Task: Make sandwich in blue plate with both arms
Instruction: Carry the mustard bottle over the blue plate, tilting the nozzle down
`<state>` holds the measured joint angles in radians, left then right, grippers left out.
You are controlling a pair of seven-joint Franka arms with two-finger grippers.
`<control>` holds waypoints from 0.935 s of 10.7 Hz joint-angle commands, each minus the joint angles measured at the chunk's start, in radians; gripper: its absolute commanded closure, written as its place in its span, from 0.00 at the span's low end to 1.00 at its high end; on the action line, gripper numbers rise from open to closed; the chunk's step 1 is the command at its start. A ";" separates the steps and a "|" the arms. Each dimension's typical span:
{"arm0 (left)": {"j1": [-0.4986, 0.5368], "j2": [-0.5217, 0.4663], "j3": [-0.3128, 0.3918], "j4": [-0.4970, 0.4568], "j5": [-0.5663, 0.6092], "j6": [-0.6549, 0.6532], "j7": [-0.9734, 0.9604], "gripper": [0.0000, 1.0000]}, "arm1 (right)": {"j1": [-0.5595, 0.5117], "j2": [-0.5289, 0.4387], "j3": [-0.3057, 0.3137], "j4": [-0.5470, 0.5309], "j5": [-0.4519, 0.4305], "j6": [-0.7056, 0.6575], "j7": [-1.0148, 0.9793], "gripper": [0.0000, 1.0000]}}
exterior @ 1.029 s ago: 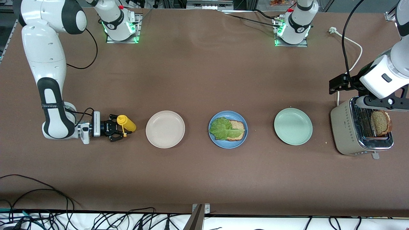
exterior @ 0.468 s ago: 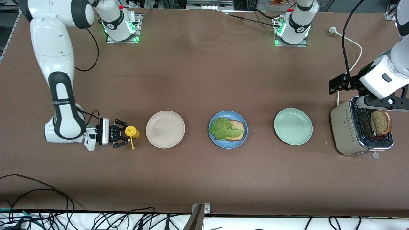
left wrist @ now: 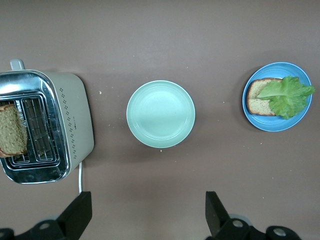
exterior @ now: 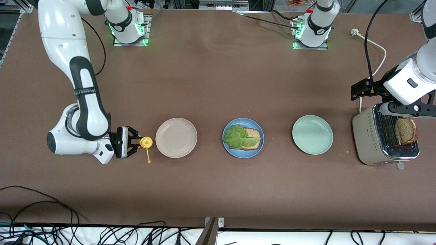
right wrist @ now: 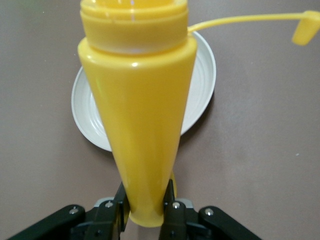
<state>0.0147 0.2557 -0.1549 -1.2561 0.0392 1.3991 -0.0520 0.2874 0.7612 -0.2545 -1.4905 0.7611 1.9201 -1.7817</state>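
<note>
The blue plate (exterior: 243, 137) sits mid-table and holds one slice of brown bread (exterior: 252, 138) with a green lettuce leaf (exterior: 237, 136) on it; it also shows in the left wrist view (left wrist: 277, 96). A second bread slice (exterior: 406, 130) stands in the toaster (exterior: 385, 139). My left gripper (left wrist: 147, 215) is open and empty, up over the table by the toaster. My right gripper (exterior: 133, 146) is shut on the yellow squeeze bottle (exterior: 145, 143), held beside the beige plate (exterior: 176, 137); the bottle (right wrist: 142, 110) fills the right wrist view.
A pale green plate (exterior: 312, 134) lies between the blue plate and the toaster. The toaster's white cord (exterior: 373, 51) runs toward the left arm's base. Cables (exterior: 41, 217) hang along the table's near edge.
My right gripper has carried the yellow bottle toward the beige plate and turned it, so its cap end now faces the front camera. The left arm has not moved.
</note>
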 commanded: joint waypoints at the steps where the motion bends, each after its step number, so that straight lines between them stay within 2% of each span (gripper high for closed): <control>1: 0.001 -0.006 0.000 0.009 0.016 -0.015 0.007 0.00 | 0.068 -0.091 -0.017 -0.025 -0.155 0.008 0.192 1.00; 3: 0.001 -0.006 0.000 0.009 0.016 -0.015 0.007 0.00 | 0.142 -0.123 -0.043 -0.021 -0.244 0.008 0.313 1.00; 5: 0.001 -0.006 0.000 0.009 0.016 -0.015 0.007 0.00 | 0.302 -0.131 -0.150 -0.017 -0.302 0.008 0.431 1.00; 7: -0.001 -0.006 0.000 0.009 0.016 -0.015 0.007 0.00 | 0.433 -0.131 -0.221 0.009 -0.377 0.005 0.557 1.00; 9: -0.001 -0.006 0.000 0.009 0.016 -0.015 0.007 0.00 | 0.550 -0.129 -0.256 0.012 -0.500 0.004 0.712 1.00; 10: -0.001 -0.006 0.000 0.009 0.016 -0.015 0.007 0.00 | 0.596 -0.120 -0.255 0.050 -0.576 -0.004 0.784 1.00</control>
<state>0.0148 0.2557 -0.1543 -1.2561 0.0392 1.3989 -0.0520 0.7740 0.6396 -0.4739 -1.4768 0.3236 1.9248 -1.1478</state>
